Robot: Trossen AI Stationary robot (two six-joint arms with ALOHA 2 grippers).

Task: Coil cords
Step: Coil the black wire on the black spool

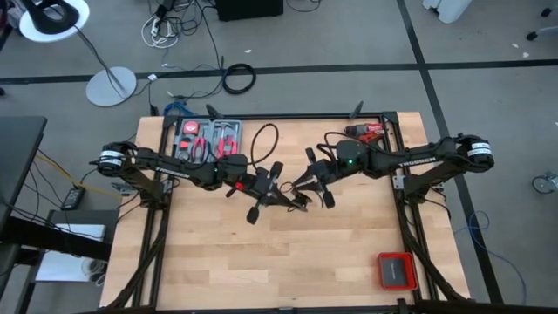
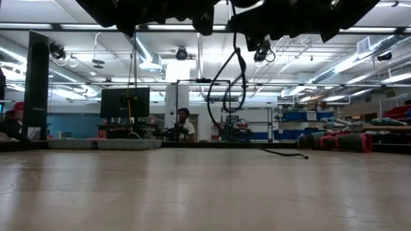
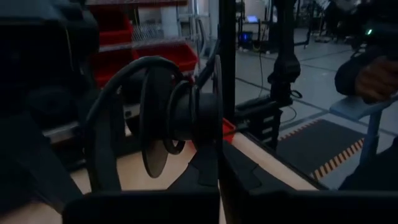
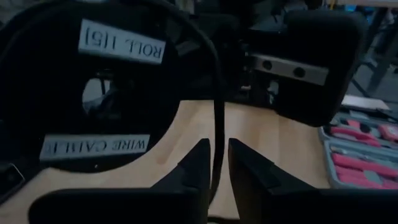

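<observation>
at the centre of the high view, the left end effector point(image 1: 264, 197) is fully closed, gripping a black spool point(image 3: 163, 117) above the desk point(image 1: 349, 262). just right of it, the right end effector point(image 1: 307, 187) stands slightly parted, the thin black cord point(image 4: 218, 118) running between its fingertips, touching neither. farther up, the cord loops toward the grey tool case point(image 1: 207, 139) at upper left.
</observation>
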